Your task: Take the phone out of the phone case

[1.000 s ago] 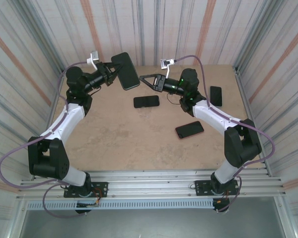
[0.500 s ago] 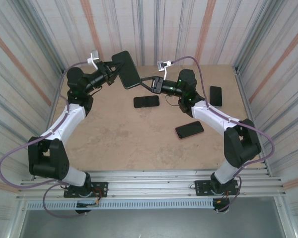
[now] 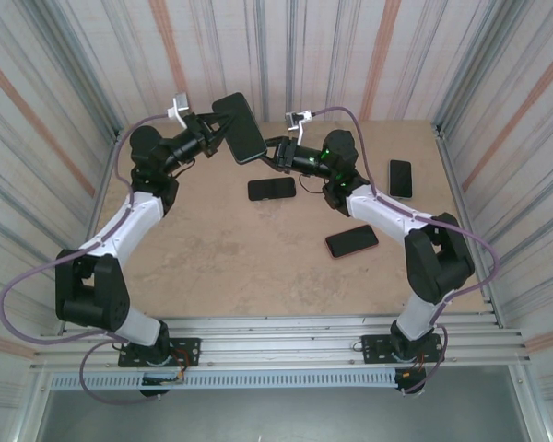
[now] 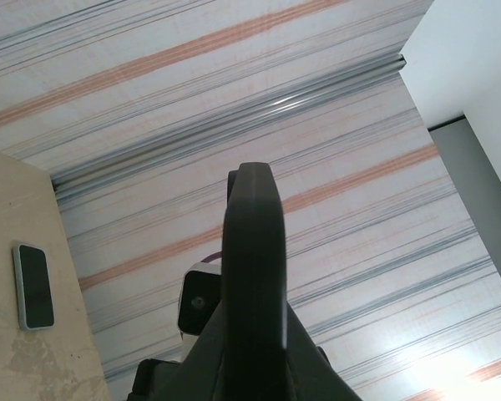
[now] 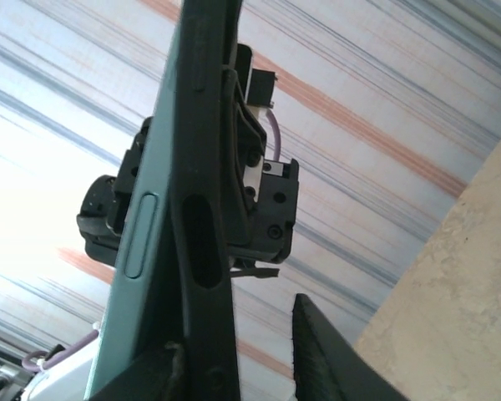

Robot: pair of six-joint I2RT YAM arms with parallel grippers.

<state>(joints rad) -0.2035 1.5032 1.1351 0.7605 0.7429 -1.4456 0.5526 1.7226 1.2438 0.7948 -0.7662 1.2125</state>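
Grips the cased phone (image 3: 241,127) tight in the left gripper (image 3: 223,130) and holds it in the air above the far part of the table (image 3: 212,249), tilted, with its dark broad side toward the top camera. Reaches in from the right with the right gripper (image 3: 269,148), right at the lower edge of the raised phone. From the right wrist, sees the teal case (image 5: 146,225) edge-on, lying against one finger with a clear gap to the other fingertip (image 5: 317,355): jaws parted, not clamped. Counts three other phones flat on the table: one (image 3: 272,188) just below the raised one, one (image 3: 352,240) nearer, one (image 3: 400,177) by the right edge
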